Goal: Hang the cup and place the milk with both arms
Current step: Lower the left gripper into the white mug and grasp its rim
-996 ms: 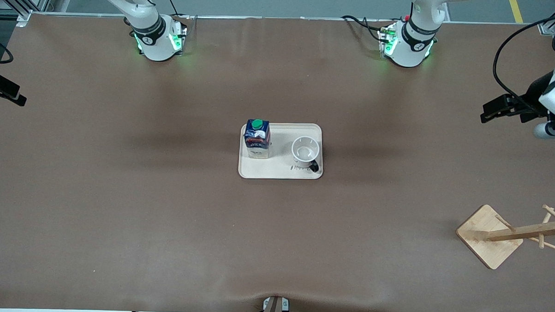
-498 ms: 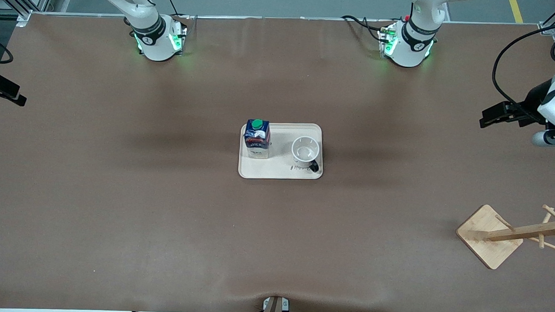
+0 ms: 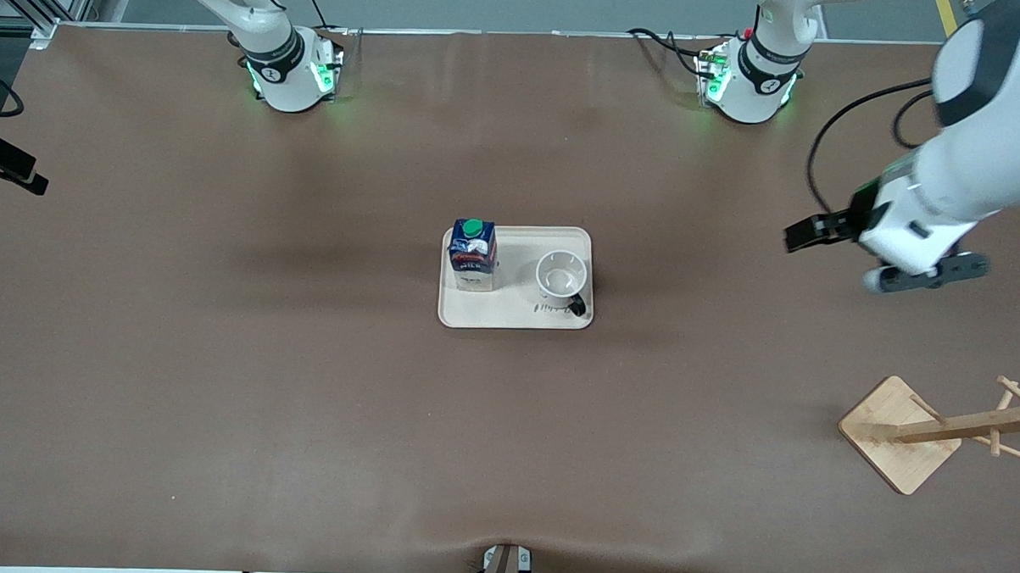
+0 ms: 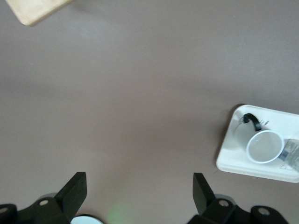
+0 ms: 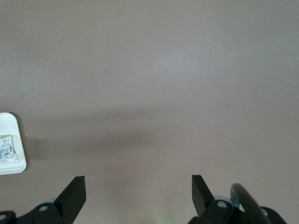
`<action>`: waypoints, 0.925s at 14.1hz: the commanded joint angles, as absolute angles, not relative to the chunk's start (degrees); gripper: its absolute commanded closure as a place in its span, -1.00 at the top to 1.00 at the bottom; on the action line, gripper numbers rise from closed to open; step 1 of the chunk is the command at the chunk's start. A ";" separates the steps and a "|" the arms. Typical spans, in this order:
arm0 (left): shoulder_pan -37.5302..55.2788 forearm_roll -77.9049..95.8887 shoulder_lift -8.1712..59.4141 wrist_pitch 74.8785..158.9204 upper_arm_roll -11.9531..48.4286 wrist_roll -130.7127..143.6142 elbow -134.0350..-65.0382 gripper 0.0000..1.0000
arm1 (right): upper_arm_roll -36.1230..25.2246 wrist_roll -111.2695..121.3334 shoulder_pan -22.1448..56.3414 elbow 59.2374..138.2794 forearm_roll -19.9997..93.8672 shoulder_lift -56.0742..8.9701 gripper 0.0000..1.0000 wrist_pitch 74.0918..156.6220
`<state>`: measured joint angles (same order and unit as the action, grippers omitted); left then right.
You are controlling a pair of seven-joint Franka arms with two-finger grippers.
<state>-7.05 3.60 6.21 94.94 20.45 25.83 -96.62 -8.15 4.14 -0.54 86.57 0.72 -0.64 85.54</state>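
Nearest to the front camera, toward the left arm's end of the brown counter (image 3: 218, 395), stands a wooden cup rack (image 3: 938, 429) on a square base, with small pegs on its post. Nothing hangs on it.

Farther from the camera, in the middle of the counter, lies a cream tray (image 3: 492, 315) with rounded corners. Both things of the task are on it. The cup (image 3: 561, 276) stands upright at the side of the tray toward the left arm's end, its mouth open to above, and its black handle (image 3: 575, 305) points toward the front camera. The milk (image 3: 472, 255) stands upright at the side toward the right arm's end, with its green cap on top. The two are apart and do not touch.

The left pincer (image 3: 804, 235) hangs over bare counter between the tray and the left arm's end. Its fingers (image 4: 74, 189) are spread wide and hold nothing. In the left wrist view the tray, the cup and the milk are seen well apart from it.

The right pincer (image 5: 138, 196) is over bare counter near the right arm's end, also wide open and empty. A corner of the tray shows in its wrist view.

Farthest stand the two arm bases (image 3: 292, 75), lit green.
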 commanded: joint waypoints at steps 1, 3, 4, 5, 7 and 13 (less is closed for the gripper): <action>-5.28 4.66 6.50 102.71 23.98 32.93 -102.81 1.00 | -7.29 3.69 -1.93 86.31 1.23 -0.79 1.00 85.69; -1.78 4.66 6.68 110.00 24.34 38.81 -108.60 1.00 | -7.29 3.69 -1.93 86.31 1.23 -0.79 1.00 85.69; 0.33 4.66 6.85 114.04 24.35 42.50 -111.16 1.00 | -7.29 3.69 -1.93 86.31 1.23 -0.79 1.00 85.69; 2.09 4.66 7.73 116.78 24.35 45.85 -112.75 1.00 | -7.29 3.69 -1.93 86.31 1.23 -0.79 1.00 85.69; 5.00 4.40 10.09 120.92 24.26 50.95 -114.43 1.00 | -7.29 3.78 -1.85 86.22 1.23 -0.79 1.00 85.69; 10.72 3.96 18.36 131.38 24.26 62.93 -114.61 0.63 | -7.29 3.87 -1.93 86.13 0.97 -1.23 1.00 88.83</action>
<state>9.48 3.75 16.45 128.76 24.50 60.93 -115.17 -8.13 4.14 -0.67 86.60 0.72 -0.69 86.56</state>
